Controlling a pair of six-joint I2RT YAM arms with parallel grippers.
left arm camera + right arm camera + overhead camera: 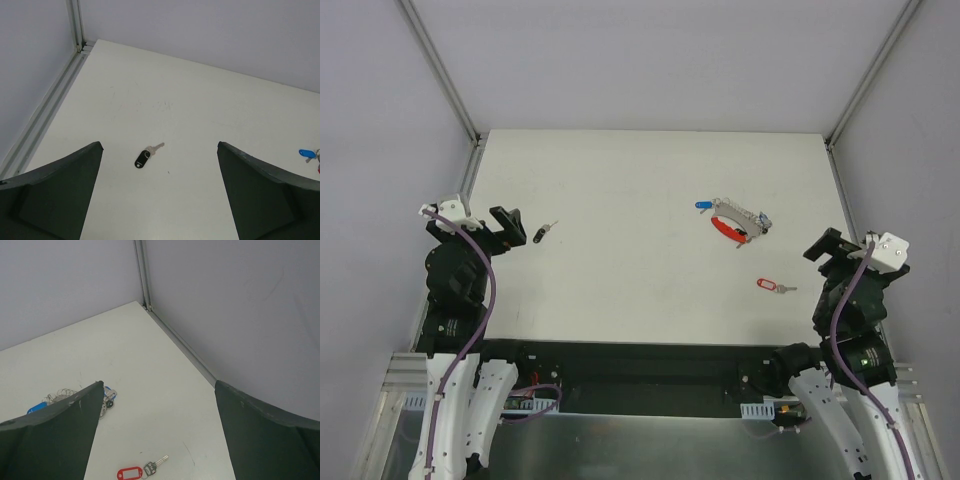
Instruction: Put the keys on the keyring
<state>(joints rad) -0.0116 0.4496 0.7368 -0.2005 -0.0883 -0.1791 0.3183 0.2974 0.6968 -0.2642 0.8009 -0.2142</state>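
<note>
Three keys lie apart on the white table (pixel 640 180). The black-headed key (pixel 542 234) rests just right of my left gripper (pixel 510 228), which stands open; in the left wrist view this key (pixel 143 158) lies on the table ahead, between the two fingers and untouched. The keyring (pixel 732 222), with its red clip and silver chain, lies right of centre, a blue key (pixel 703 205) at its left end. The red-tagged key (pixel 772 286) lies nearer my right gripper (pixel 825 245), also open. In the right wrist view the red tag (pixel 131 473) shows low, and the keyring (pixel 60 392) is half hidden behind the left finger.
Grey walls and aluminium frame rails (pixel 470 150) border the table at left, back and right. A black base strip (pixel 640 365) with cables runs along the near edge between the arm bases.
</note>
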